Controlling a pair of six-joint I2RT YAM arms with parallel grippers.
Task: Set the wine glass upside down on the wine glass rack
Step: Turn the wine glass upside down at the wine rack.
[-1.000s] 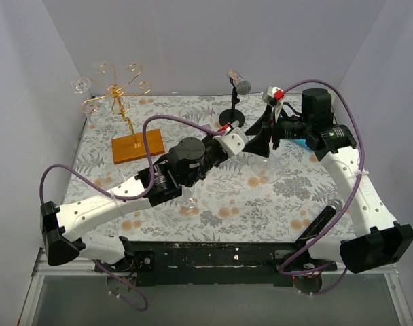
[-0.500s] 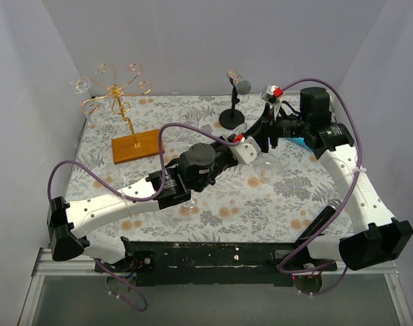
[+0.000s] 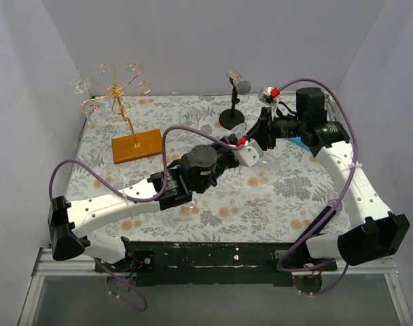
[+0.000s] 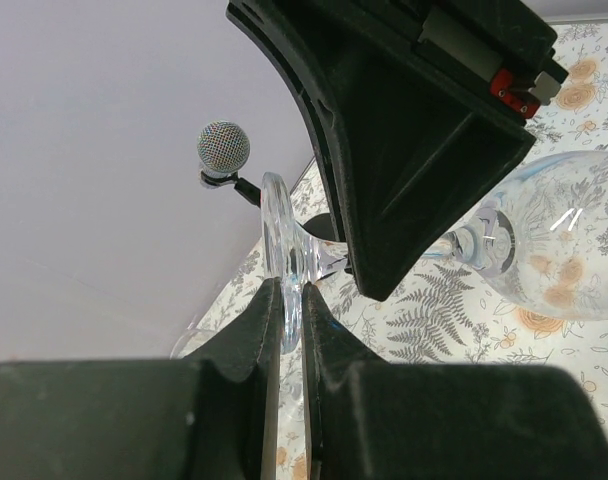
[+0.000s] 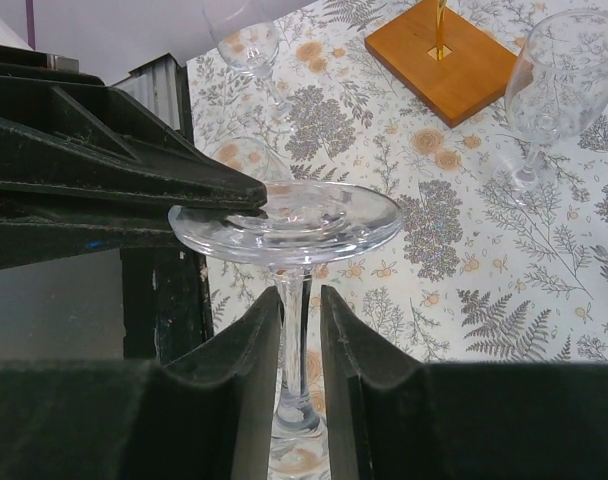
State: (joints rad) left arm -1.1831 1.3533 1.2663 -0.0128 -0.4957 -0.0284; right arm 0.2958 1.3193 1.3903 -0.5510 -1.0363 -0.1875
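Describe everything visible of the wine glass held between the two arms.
The wine glass is clear, colourless glass with a round flat foot, a thin stem and a rounded bowl. It is held in the air, apparently lying on its side. The left tool is clamped on the rim of the foot. The right tool closely brackets the stem, but contact there is unclear.

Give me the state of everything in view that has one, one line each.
left gripper: shut on the foot of the wine glass.
right gripper: jaws flank the glass's stem, with a sliver of gap on one side; grip unclear.
wine glass: held by its foot, away from the wine glass rack.
wine glass rack: standing upright.
spare glass: standing upright, untouched.
microphone: on its stand, head tilted.
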